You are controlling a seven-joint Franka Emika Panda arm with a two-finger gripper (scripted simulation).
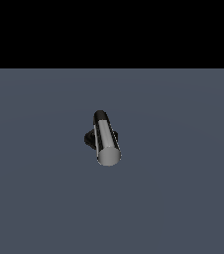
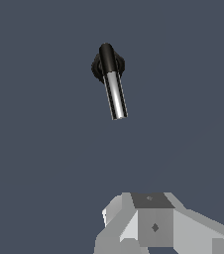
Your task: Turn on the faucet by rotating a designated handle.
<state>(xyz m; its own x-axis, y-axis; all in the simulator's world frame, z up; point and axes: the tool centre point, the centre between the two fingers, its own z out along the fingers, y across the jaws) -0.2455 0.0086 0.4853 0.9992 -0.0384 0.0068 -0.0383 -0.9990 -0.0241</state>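
The faucet, a small black fixture with a round dark base and short stem, sits alone near the middle of a flat blue-grey floor, nothing around it. The handle, a silver-grey metal cylinder with a black elbow end, juts out level from the stem; in the exterior view its flat round free end faces the camera and leans a bit to that view's right, black elbow at the far end. The base is mostly hidden behind the bar there, only dark bits showing either side. In the wrist view the handle is seen from above, with the black base under its elbow end. The bar sticks out well clear of the base, so a sideways push near the free end looks like the way to turn it, with the most leverage. The white and grey blocky gripper shows only as its body at the edge of the wrist view, well apart from the faucet and touching nothing. The fingertips are out of frame, so cannot tell if they're spread or closed. The arm isn't in the exterior view at all. Judgement: approach not yet made, handle untouched, turning not begun. Next move likely needs closing in on the bar's free end.
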